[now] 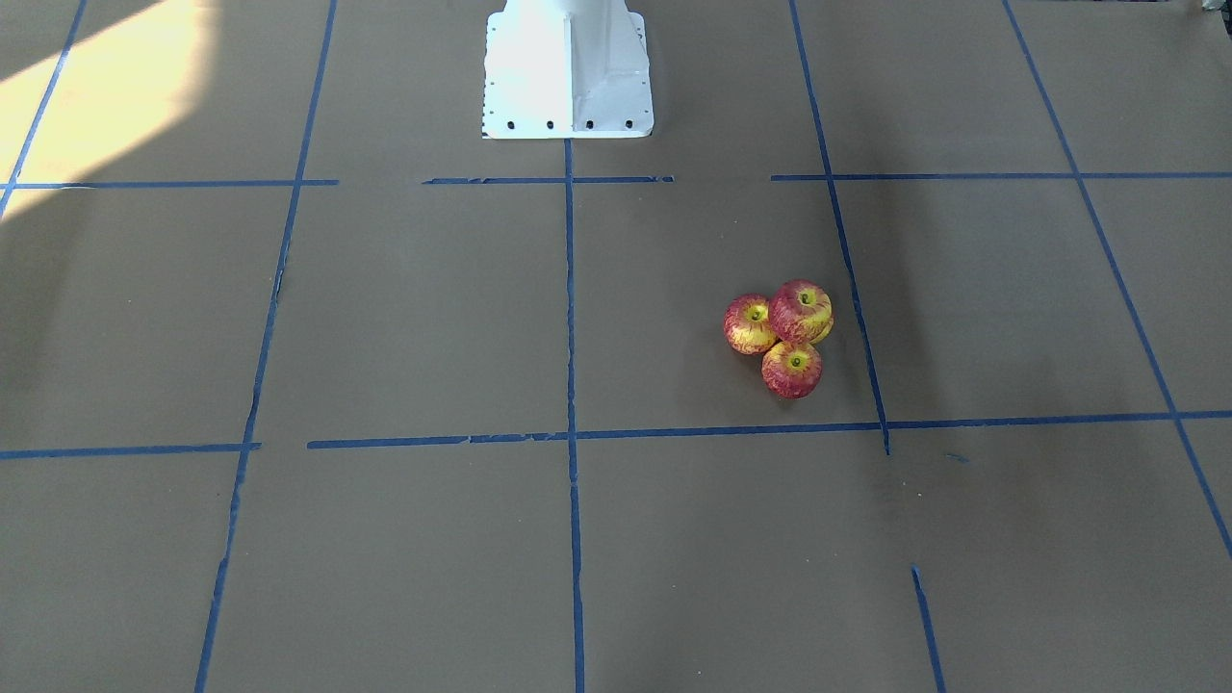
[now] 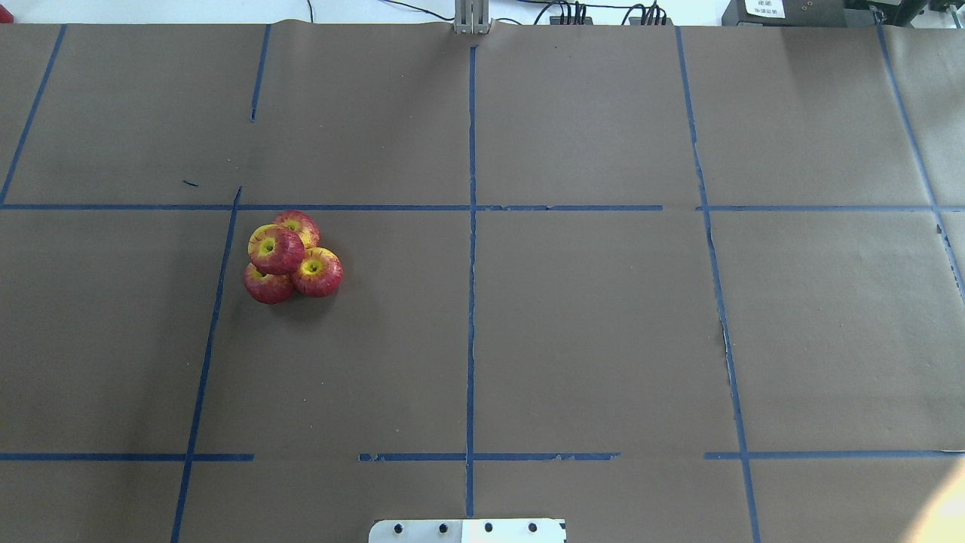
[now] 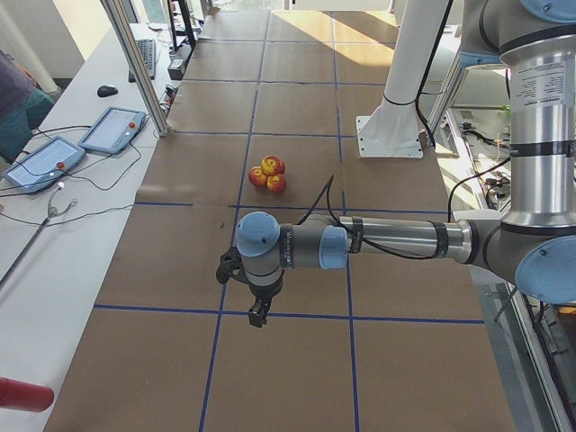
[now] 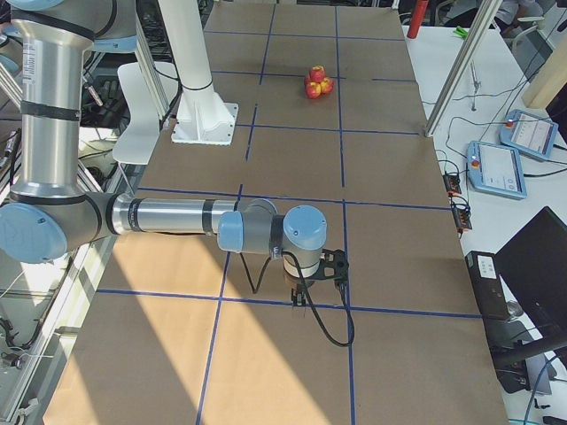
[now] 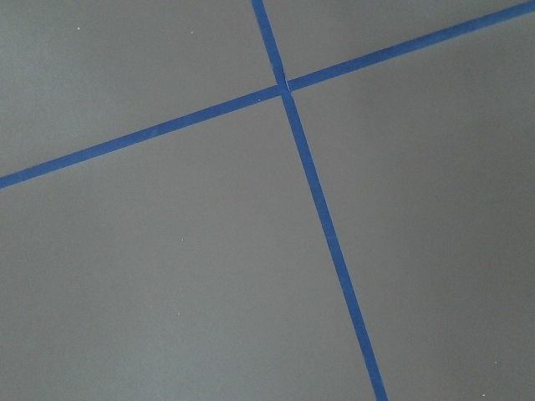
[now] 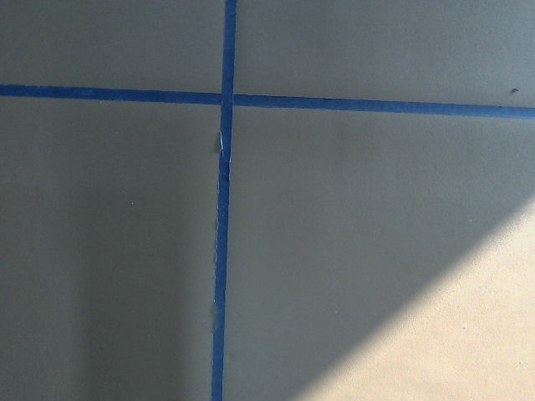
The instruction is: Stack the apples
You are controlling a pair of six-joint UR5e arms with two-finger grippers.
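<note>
Four red-and-yellow apples sit in one tight pile on the brown paper. In the overhead view one apple [image 2: 276,249] rests on top of three others [image 2: 317,272]. The pile also shows in the front view [image 1: 792,337], the left view [image 3: 268,174] and the right view [image 4: 317,82]. My left gripper [image 3: 257,315] hangs over a tape crossing, well apart from the pile; I cannot tell whether it is open or shut. My right gripper [image 4: 299,299] hangs far from the apples at the table's other end; I cannot tell its state. Both wrist views show only paper and tape.
The white robot base [image 1: 568,72] stands at the table's back middle. Blue tape lines [image 2: 471,226] divide the brown paper into squares. Two teach pendants [image 3: 112,129] and metal posts [image 3: 139,67] stand along the operators' side.
</note>
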